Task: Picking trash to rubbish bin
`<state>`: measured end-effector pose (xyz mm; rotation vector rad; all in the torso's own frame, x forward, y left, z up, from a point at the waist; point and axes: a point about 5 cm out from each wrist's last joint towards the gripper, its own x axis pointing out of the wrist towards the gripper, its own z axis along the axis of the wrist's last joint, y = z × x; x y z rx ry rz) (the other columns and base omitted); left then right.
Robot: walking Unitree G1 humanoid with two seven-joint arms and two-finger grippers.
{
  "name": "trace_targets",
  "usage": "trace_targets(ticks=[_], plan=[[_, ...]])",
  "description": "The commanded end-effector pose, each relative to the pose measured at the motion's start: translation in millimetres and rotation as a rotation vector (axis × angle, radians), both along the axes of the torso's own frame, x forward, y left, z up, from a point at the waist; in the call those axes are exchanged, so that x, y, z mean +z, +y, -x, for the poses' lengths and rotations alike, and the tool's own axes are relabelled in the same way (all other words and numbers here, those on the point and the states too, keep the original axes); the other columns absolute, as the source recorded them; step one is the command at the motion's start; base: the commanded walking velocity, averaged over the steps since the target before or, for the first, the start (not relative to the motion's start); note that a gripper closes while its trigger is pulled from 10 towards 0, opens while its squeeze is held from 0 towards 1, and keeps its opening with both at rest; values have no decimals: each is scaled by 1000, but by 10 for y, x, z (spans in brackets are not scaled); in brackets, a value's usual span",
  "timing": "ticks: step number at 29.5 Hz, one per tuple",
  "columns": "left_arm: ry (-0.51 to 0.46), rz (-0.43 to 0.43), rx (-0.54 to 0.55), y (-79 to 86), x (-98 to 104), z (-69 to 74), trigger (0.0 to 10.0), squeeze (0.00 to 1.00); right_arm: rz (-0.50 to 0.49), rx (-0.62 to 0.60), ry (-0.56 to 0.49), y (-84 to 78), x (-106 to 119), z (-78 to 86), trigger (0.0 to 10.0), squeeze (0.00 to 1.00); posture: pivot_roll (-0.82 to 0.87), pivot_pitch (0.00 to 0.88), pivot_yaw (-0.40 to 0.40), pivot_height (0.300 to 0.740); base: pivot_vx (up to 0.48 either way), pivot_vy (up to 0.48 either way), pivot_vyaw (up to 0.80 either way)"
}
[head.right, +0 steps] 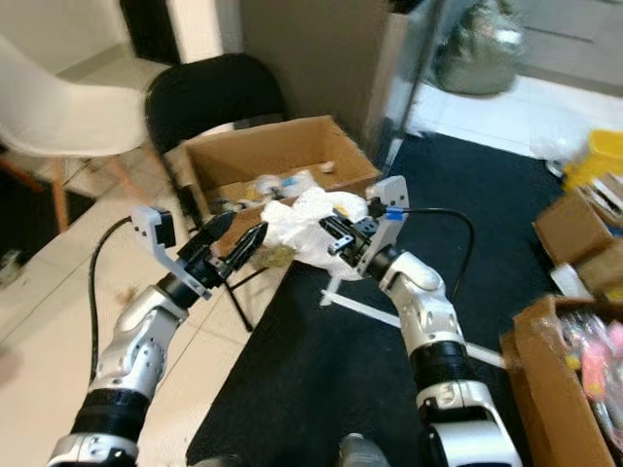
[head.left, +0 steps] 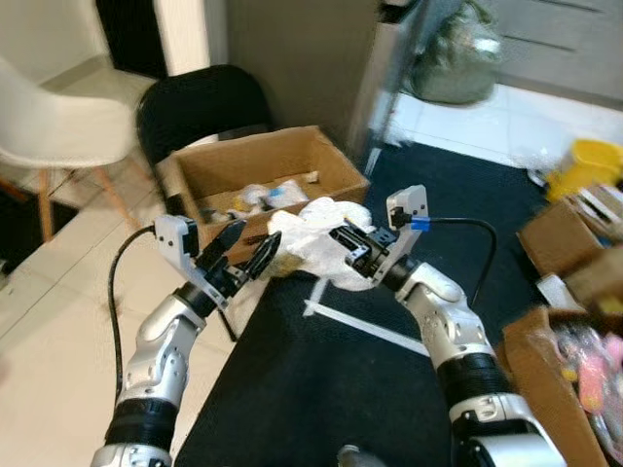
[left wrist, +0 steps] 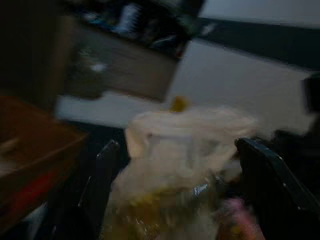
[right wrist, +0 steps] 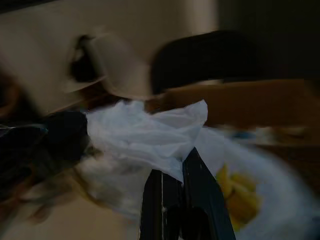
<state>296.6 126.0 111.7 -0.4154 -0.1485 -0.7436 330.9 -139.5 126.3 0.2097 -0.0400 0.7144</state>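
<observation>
Right pincer (head.left: 343, 243): clamped together on a fold of the white plastic bag (head.left: 313, 233), held aloft.
Left pincer (head.left: 245, 251): fingers apart, tips just beside the bag's near edge, gripping nothing.
Bag from right pincer: bunched ahead of the tips, long axis running across toward the left pincer.
Cardboard box (head.left: 261, 167): just beyond and below both pincers, already holding scraps.
Nearer arm: right.
Likely coming move: forward over the box rim, then release.

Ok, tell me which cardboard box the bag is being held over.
The open box beside the black chair, already holding trash. The white bag, pinched by the right gripper, hangs at its front edge; the other boxes sit far right.
</observation>
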Motion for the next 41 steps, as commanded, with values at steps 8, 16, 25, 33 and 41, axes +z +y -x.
trace_targets(ticks=[8,16,25,33,41], plan=[[9,-14,14,51,-28,18,10000,0,-4,11,-20,54,43,-7,10000,0,12,0,-32,740,324,0,0],[41,18,16,164,-70,246,10000,0,7,17,-40,48,59,-13,10000,0,24,0,-21,740,324,0,0],[61,72,-42,142,-43,453,10000,0,111,18,-111,50,143,-59,10000,0,41,0,-16,740,325,0,0],[84,-2,-58,300,-55,571,10000,0,181,-13,-131,-58,172,-114,10000,0,52,0,-11,740,317,0,0],[96,-35,-30,389,-57,578,10000,0,238,56,-200,56,256,-82,10000,0,56,0,-17,740,315,0,0]])
